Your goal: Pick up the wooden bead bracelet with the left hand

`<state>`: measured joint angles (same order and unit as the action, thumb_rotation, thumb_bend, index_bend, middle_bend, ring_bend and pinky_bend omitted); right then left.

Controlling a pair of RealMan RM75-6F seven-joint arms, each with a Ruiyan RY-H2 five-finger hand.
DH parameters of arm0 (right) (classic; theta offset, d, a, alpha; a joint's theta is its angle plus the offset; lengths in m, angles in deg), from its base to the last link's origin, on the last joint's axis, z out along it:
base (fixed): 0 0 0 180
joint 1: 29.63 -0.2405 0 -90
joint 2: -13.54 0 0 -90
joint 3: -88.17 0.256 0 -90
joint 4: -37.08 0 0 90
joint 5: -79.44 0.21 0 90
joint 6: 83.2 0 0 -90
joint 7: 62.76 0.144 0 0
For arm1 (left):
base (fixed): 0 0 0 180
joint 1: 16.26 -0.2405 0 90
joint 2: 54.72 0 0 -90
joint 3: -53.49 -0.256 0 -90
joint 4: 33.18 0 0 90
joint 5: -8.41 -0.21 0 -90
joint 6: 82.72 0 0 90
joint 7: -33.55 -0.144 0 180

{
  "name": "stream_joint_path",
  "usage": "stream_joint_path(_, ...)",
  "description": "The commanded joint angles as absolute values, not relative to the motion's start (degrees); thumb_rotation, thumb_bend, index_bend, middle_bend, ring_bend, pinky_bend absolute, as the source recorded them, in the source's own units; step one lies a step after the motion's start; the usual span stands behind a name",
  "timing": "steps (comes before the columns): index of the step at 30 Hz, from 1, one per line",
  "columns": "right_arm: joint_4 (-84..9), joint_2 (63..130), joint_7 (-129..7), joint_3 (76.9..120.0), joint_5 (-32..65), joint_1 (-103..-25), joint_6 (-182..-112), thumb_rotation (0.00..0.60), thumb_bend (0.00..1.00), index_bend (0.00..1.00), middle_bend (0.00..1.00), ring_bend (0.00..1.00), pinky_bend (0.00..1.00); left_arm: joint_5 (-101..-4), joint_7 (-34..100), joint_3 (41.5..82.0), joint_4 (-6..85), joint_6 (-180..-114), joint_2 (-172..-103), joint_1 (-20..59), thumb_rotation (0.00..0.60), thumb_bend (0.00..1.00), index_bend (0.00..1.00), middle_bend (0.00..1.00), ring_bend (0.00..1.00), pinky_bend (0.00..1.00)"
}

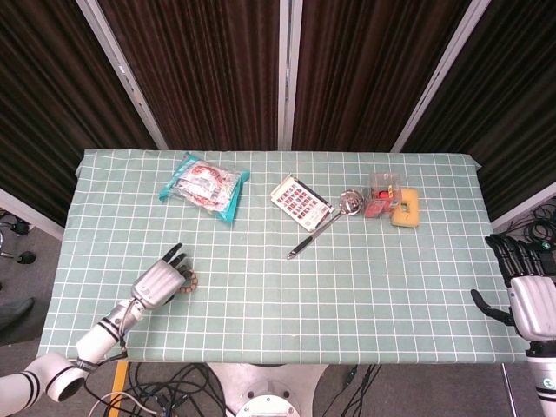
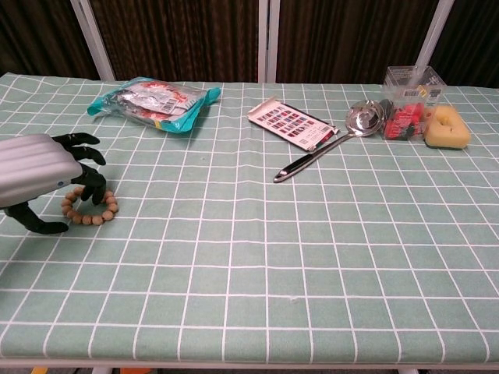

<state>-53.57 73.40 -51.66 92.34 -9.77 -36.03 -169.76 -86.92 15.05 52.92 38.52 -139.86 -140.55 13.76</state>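
Bracelet [image 2: 92,207] lies under left hand's [image 2: 40,173] curled fingers [image 2: 87,176], unlifted.

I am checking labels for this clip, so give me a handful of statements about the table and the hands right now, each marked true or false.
1. The left hand is at the wooden bead bracelet, fingers curled over it. True.
2. The bracelet is lifted clear of the table. False: it lies on the cloth.
3. The right hand holds the ladle. False: it holds nothing, off the table's right edge.
4. The yellow sponge sits beside the clear box. True.
5. The snack bag lies near the front edge. False: it is towards the back left.
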Motion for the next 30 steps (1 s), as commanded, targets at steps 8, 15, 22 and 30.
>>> stream_joint_path(8,-53.8,73.4,-51.9,92.4,-9.4,-35.8,-169.6,0.6,0.2,0.0,0.07,0.0,0.0,-86.5,17.2,51.9,34.7,-141.2,-143.0,14.3,0.6,0.22,0.46,0.47,0.17,0.0)
stream_joint_path(15,-53.6,73.4,-51.7,92.4,-9.1,-35.9,-169.3,0.6,0.2,0.0,0.07,0.0,0.0,-86.8,18.8,50.9,32.2,-142.4,-144.4,14.4,0.6,0.28,0.48,0.51,0.2,0.01)
stream_joint_path(22,-53.8,73.4,-51.8,92.3,-9.3,-35.7,-169.5,0.6,0.2,0.0,0.07,0.0,0.0,-87.1,19.9,49.9,30.7,-143.1,-145.3,14.3,0.6,0.31,0.48,0.51,0.2,0.01)
stream_joint_path(30,-54.3,73.2,-52.4,92.2,-9.5,-35.6,-169.7,0.6,0.2,0.0,0.08,0.0,0.0,-87.2,20.3,49.1,28.1,-144.2,-146.8,14.0,0.6,0.32,0.5,0.53,0.22,0.02)
